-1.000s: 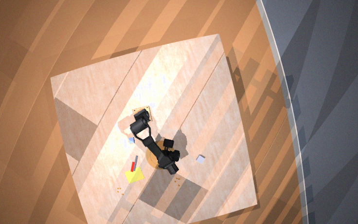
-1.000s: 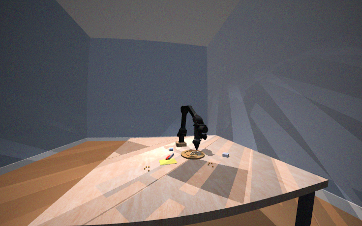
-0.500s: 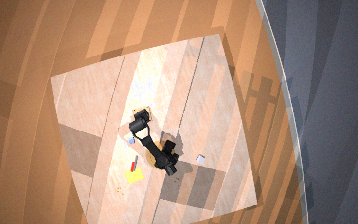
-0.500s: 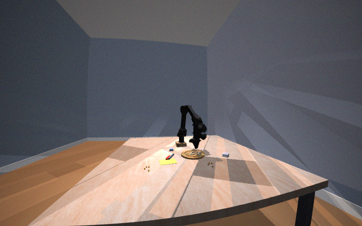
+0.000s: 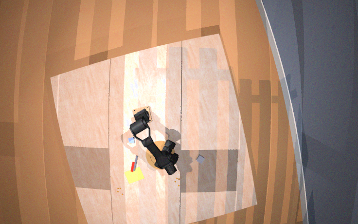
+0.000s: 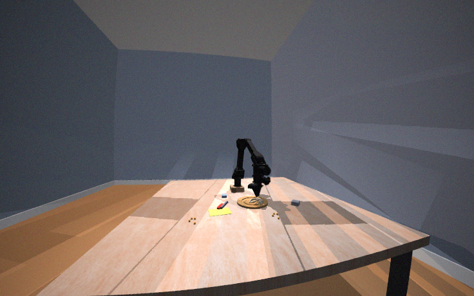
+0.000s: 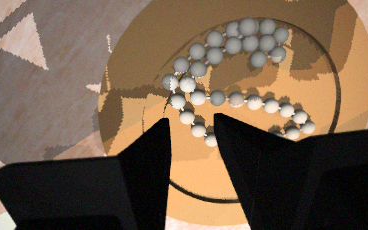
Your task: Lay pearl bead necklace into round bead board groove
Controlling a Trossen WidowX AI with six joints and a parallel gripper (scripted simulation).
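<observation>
The round wooden bead board lies on the table in front of the arm's base. The pearl bead necklace lies bunched in loops on the board's middle, inside the dark circular groove, with one strand crossing toward it at the right. My gripper hangs just above the board, pointing down. Its fingers are partly closed with a clear gap. A strand of the necklace runs between the fingertips without being pinched. In the overhead view the arm hides the necklace.
A yellow note and a red marker lie left of the board. A small blue block and a grey block lie nearby. Small gold beads are scattered in front.
</observation>
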